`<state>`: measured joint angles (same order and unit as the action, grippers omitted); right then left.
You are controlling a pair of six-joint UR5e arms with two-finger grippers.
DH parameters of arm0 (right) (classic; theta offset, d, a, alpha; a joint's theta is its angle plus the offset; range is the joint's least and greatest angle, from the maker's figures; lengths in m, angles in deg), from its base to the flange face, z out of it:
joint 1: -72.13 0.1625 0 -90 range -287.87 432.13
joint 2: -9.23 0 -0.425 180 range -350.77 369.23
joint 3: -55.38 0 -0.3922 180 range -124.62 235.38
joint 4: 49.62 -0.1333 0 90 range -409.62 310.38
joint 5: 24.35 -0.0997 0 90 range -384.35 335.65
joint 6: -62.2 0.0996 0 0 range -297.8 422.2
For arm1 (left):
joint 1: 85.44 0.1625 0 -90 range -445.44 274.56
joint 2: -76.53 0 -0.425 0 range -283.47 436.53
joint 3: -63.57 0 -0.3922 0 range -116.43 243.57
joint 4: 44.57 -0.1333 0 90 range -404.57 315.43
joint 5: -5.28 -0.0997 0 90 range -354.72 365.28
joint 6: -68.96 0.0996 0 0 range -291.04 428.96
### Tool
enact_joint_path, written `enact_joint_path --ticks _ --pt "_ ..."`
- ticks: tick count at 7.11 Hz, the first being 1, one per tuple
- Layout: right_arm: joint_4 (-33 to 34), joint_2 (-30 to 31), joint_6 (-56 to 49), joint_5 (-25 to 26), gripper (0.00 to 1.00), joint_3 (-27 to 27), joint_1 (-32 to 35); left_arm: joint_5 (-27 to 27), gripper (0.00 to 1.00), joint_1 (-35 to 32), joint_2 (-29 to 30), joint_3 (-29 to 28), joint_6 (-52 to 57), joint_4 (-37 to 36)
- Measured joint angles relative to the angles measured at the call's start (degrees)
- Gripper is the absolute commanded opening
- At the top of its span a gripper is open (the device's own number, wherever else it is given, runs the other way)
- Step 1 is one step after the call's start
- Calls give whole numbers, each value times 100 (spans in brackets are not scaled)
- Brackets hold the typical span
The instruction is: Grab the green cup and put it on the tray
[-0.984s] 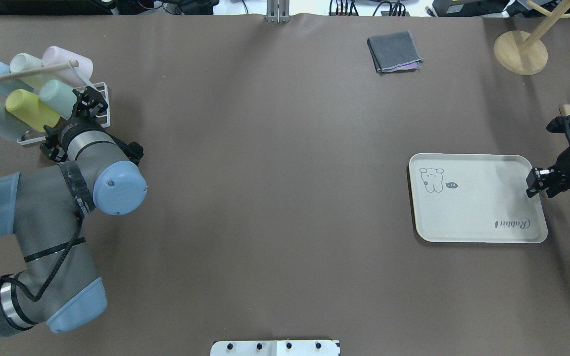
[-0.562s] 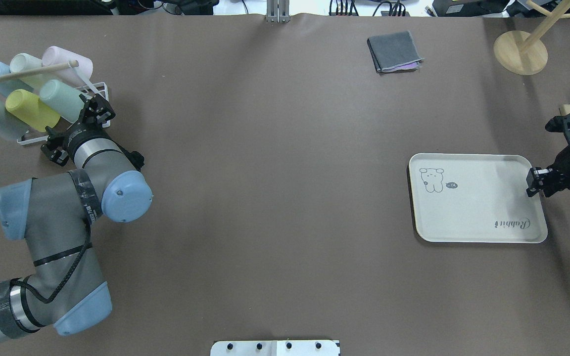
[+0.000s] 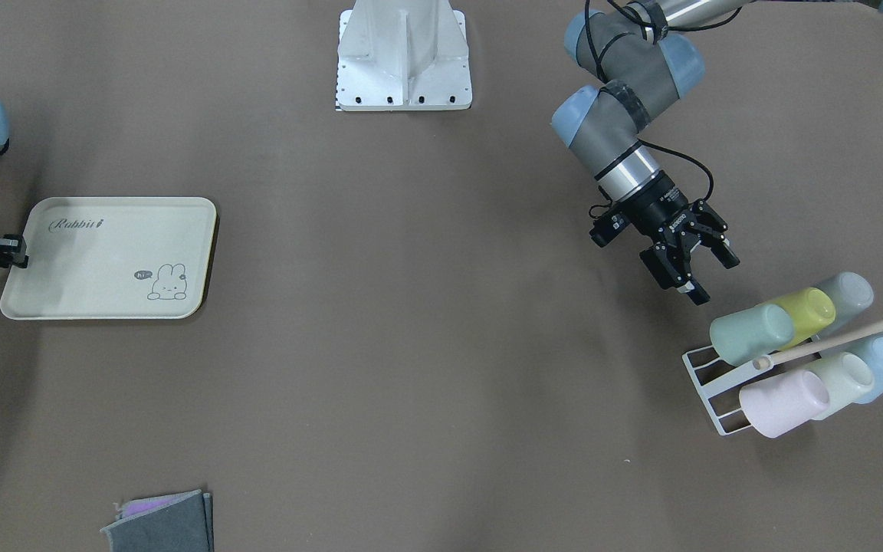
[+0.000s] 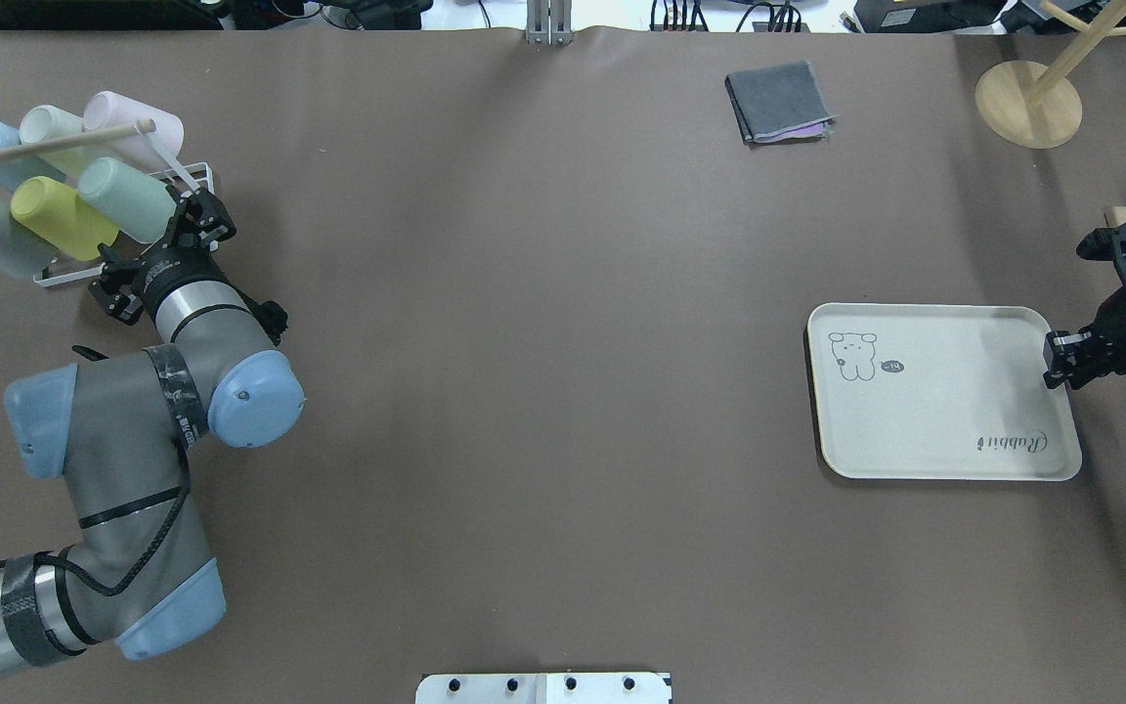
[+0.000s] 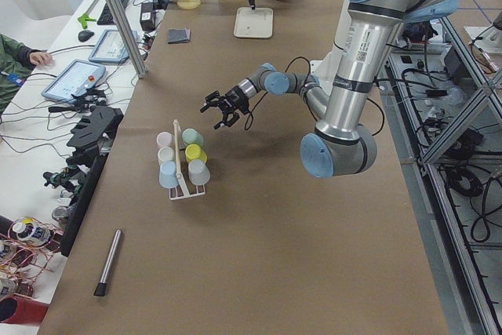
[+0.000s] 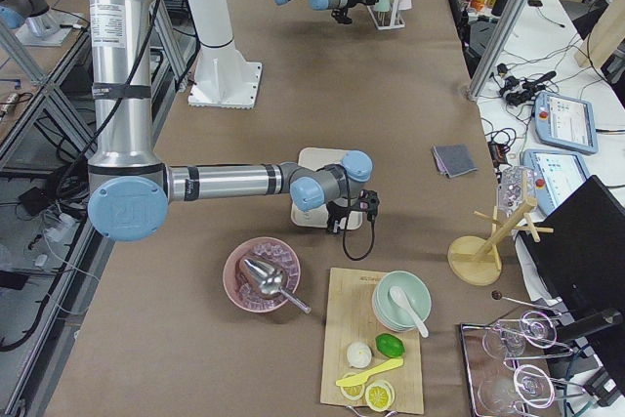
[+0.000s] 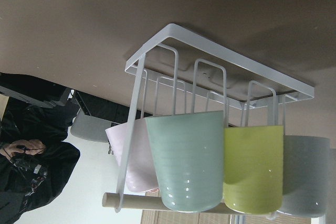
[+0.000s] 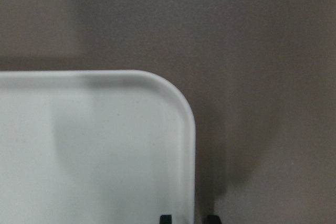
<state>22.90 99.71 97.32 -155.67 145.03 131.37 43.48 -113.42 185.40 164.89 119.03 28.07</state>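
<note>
The green cup (image 4: 128, 200) is a mint tumbler standing upside down on a white wire rack (image 4: 194, 176) at the table's far left. It also shows in the front view (image 3: 752, 333) and fills the left wrist view (image 7: 186, 161). My left gripper (image 4: 201, 215) is open and empty, just beside the cup's base and not touching it; it shows in the front view (image 3: 712, 277) too. The cream tray (image 4: 944, 411) lies at the right with nothing on it. My right gripper (image 4: 1061, 360) has its jaws close together on either side of the tray's right rim (image 8: 186, 145).
The rack also holds a yellow-green cup (image 4: 60, 217), a pink cup (image 4: 133, 122) and pale green, blue and grey cups under a wooden rod (image 4: 45, 145). A folded grey cloth (image 4: 780, 101) and a wooden stand (image 4: 1027, 103) sit at the far side.
My left gripper has come down a little, staying beside the rack's cups, still open. The right gripper and the tray have hardly moved.
</note>
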Motion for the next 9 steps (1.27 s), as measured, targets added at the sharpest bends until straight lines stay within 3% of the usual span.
enact_joint_path --ticks 4,7,8,9 --pt "0 -4 -13 1 35 -22 0 -237 98 -14 -185 -497 317 1139" --pt "0 -6 -22 1 21 -27 -7 -367 98 -90 -190 -631 352 1289" --pt "0 -10 -22 1 1 -30 -8 -385 98 -120 -191 -741 423 1479" --pt "-15 -11 -25 1 0 -36 -8 -395 98 -141 -191 -893 636 1826"
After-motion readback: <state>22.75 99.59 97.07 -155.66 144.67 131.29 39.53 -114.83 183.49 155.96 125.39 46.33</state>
